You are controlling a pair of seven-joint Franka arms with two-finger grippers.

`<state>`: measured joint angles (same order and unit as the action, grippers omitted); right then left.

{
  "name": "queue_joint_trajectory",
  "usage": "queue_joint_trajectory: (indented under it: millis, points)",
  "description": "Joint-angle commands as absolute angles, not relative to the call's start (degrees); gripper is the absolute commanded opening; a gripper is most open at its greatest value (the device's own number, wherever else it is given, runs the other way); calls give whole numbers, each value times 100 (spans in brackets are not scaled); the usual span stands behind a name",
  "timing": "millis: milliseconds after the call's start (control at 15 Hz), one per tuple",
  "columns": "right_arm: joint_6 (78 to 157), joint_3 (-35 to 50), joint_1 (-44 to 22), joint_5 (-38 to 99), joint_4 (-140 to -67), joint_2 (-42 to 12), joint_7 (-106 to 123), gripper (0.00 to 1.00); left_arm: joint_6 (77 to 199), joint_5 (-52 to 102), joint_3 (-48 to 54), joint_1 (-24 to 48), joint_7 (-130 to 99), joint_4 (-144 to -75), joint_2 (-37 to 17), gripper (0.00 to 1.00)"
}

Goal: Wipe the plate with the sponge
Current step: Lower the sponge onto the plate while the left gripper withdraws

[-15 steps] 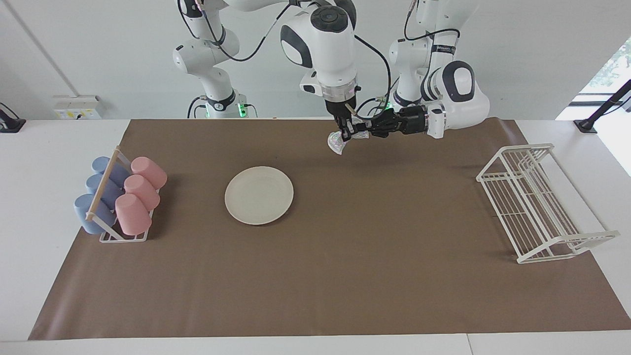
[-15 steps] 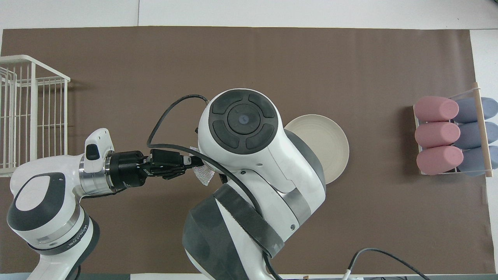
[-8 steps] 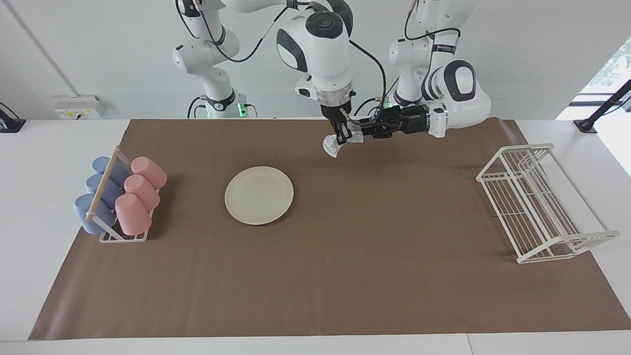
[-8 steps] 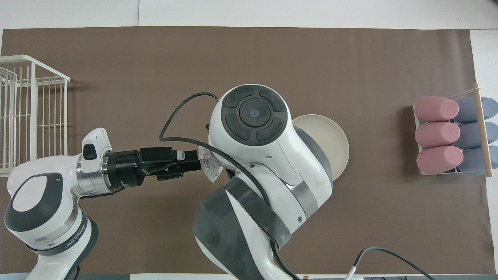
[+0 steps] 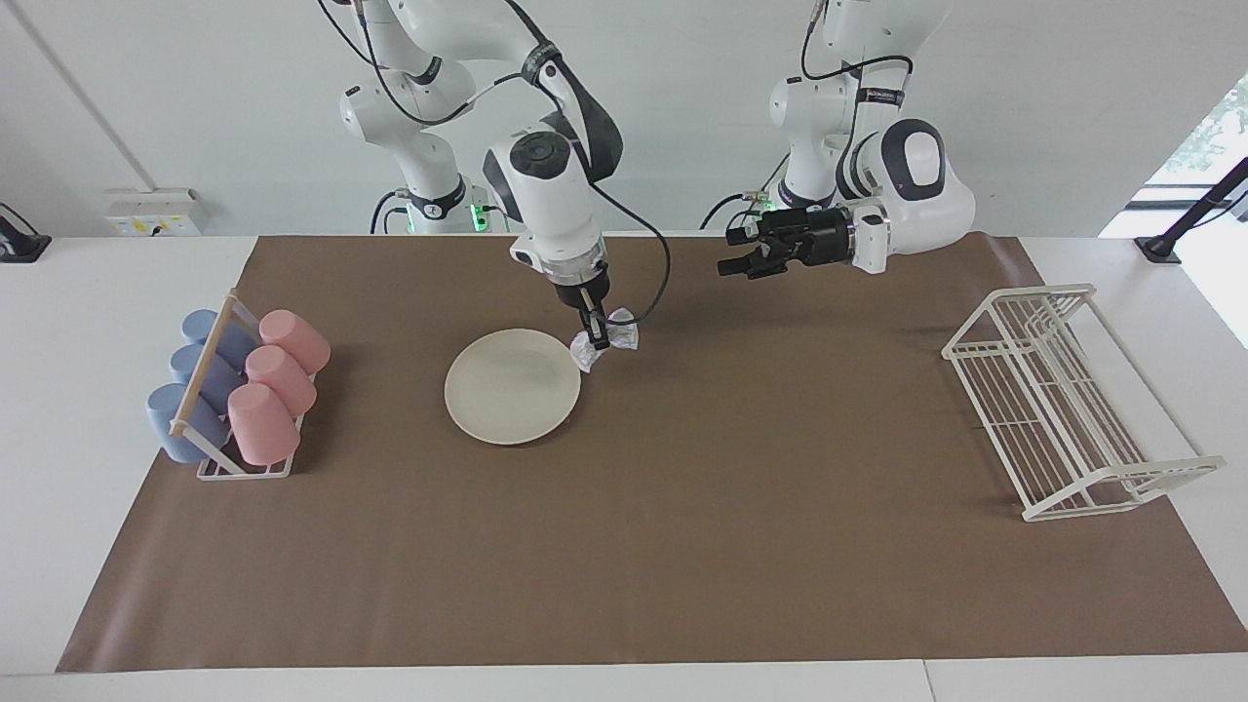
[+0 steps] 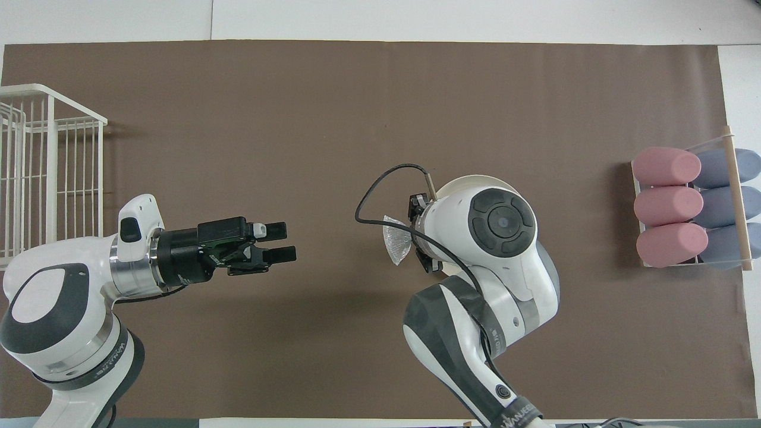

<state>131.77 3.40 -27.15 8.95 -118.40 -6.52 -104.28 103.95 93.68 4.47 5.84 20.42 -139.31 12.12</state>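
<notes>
Bench (image 5: 624, 585) carries a plate (image 5: 507, 390) lying flat toward the right arm's end, face up and bare, which suits a wipe from above. Right gripper (image 5: 595, 336) hangs over the plate's rim, pinching the sponge (image 5: 603, 346) so the wad dangles below the fingers, presumably to meet the dish first. Left gripper (image 5: 733, 259) waits aloft over the mat, fingers spread, holding nothing.

Right gripper (image 5: 596, 334) pointing down, jaws clamped; left gripper (image 5: 733, 264) horizontal, jaws apart.
</notes>
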Motion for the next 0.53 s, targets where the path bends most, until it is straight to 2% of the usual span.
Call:
queue_joint_trajectory:
  millis: [0, 267, 467]
  points:
    - [13298, 387, -2295, 861, -12348, -361, -9837, 0, 10547, 8503, 457, 318, 1426, -13774, 1406, 100]
    - [13342, 387, -1952, 870, -12980, -124, -8967, 0, 10705, 6561, 466, 272, 108, -13009, 1406, 100]
    - [13596, 404, -1934, 931, -13262, -123, -8886, 0, 10495, 4937, 466, 158, -543, -12386, 1397, 100]
